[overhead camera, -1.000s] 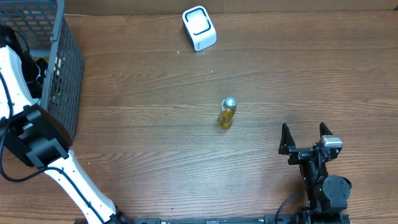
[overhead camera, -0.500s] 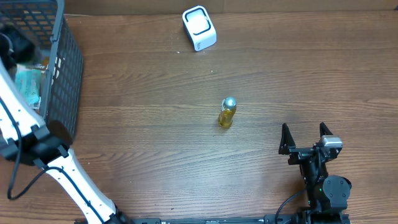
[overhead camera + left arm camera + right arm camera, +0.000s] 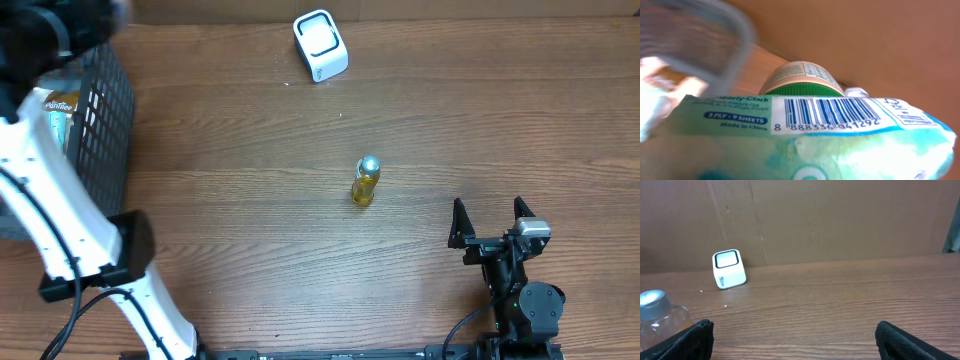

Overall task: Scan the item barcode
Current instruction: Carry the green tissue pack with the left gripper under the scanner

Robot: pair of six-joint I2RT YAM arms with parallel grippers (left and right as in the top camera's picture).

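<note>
Brown wood-grain table (image 3: 250, 250), cardboard wall (image 3: 840, 220) behind its far edge. At the near edge, right side, the right gripper (image 3: 490, 208) rests low with its jaws spread wide and nothing between them. At the table's centre stands a small bottle (image 3: 366, 183) of yellow liquid with a silver cap, upright, well apart from both grippers. Along the left edge, toward the far corner, sits a dark mesh basket (image 3: 105, 110) with packets inside. The left gripper (image 3: 55, 25) is above the basket's far end, blurred; its fingers are not visible, but it is holding something. Close before its camera is a teal tissue pack (image 3: 805, 145), barcode (image 3: 827, 112) facing the lens, a green-lidded jar (image 3: 802, 90) behind it. A white barcode scanner (image 3: 320, 46) sits at the far edge, centre
</note>
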